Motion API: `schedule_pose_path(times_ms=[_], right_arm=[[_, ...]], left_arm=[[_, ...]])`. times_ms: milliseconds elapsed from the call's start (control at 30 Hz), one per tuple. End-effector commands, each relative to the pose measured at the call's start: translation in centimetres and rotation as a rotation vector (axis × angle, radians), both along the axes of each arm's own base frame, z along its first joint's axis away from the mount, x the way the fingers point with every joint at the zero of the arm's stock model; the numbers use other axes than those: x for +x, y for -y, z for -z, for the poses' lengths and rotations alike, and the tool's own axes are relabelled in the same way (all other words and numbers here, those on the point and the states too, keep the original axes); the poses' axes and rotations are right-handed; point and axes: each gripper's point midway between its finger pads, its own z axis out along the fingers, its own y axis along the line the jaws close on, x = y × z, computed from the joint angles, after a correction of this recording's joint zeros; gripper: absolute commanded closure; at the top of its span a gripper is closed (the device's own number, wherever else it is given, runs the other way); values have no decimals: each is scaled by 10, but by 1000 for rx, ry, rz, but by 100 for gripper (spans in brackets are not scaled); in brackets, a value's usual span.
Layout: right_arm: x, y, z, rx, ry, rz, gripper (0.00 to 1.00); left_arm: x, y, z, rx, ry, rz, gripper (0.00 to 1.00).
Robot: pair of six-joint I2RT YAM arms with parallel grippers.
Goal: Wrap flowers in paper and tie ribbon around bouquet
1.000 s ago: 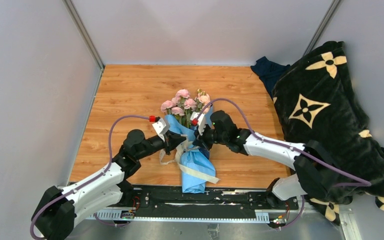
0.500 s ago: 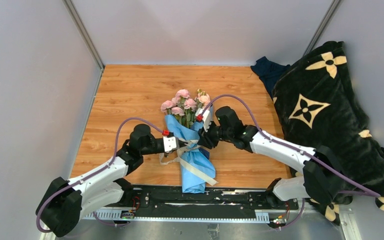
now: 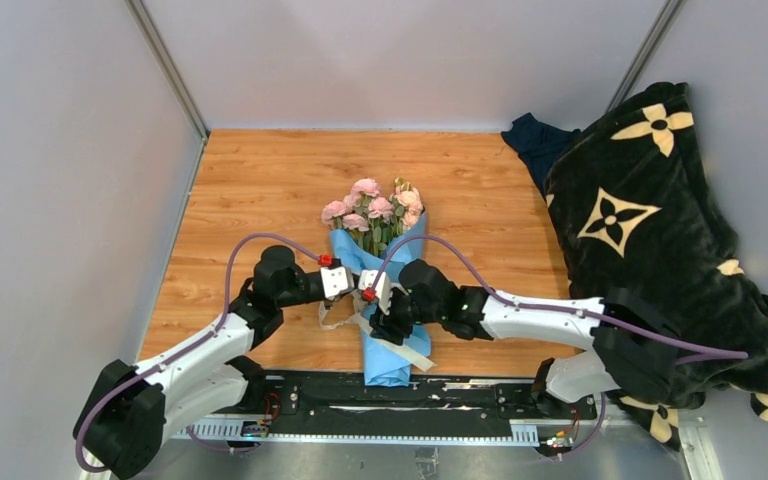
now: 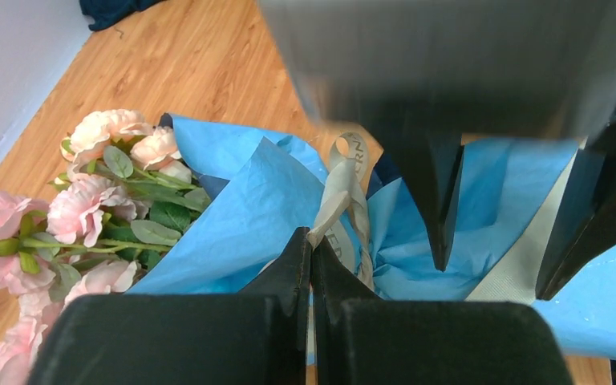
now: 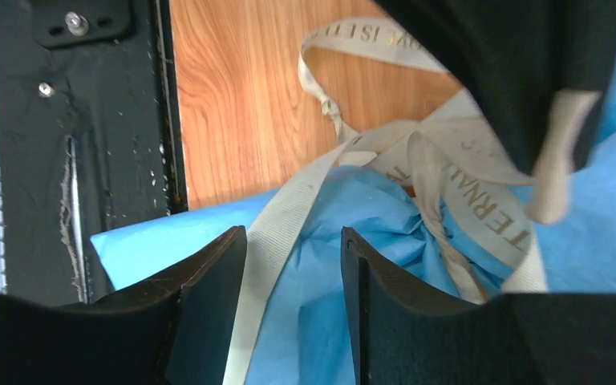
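— Where is the bouquet (image 3: 392, 365) now?
— Lying on the wooden surface (image 3: 260, 190) just ahead of the arm bases, flowers (image 3: 370, 210) pointing away; it has not shifted; the ribbon (image 5: 285, 212) loops round its waist.
— And the arms?
— The left gripper (image 4: 311, 250) stays pinched shut on a ribbon strand; the right gripper (image 5: 293, 245) has slid from the cone's right edge down over the waist; its fingers (image 5: 208, 281), closed a second ago, now stand parted astride a ribbon tail.
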Motion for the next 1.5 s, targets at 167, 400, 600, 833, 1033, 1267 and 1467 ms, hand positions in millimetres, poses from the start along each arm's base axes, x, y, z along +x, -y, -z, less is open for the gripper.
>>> schedule_pose_path(times_ms=[167, 400, 600, 833, 1033, 1267, 1467], right_arm=[[0, -15, 10, -13, -13, -13, 64], [-15, 1, 7, -33, -35, -50, 100], [-4, 26, -15, -19, -41, 41, 100], [20, 100, 7, -103, -174, 361, 100], [31, 135, -10, -42, -173, 487, 100], [33, 137, -9, -64, -181, 495, 100], [36, 131, -9, -86, -186, 467, 100]], left_arm=[[2, -6, -4, -12, 31, -22, 100], [8, -9, -6, -4, 50, -47, 100], [8, -13, -7, 35, 121, -24, 100], [-31, -19, 11, 184, 253, 217, 100], [-57, -29, 34, 268, 315, 358, 100], [-90, -49, 85, 429, 487, 642, 100], [-107, -75, 132, 595, 598, 859, 100]])
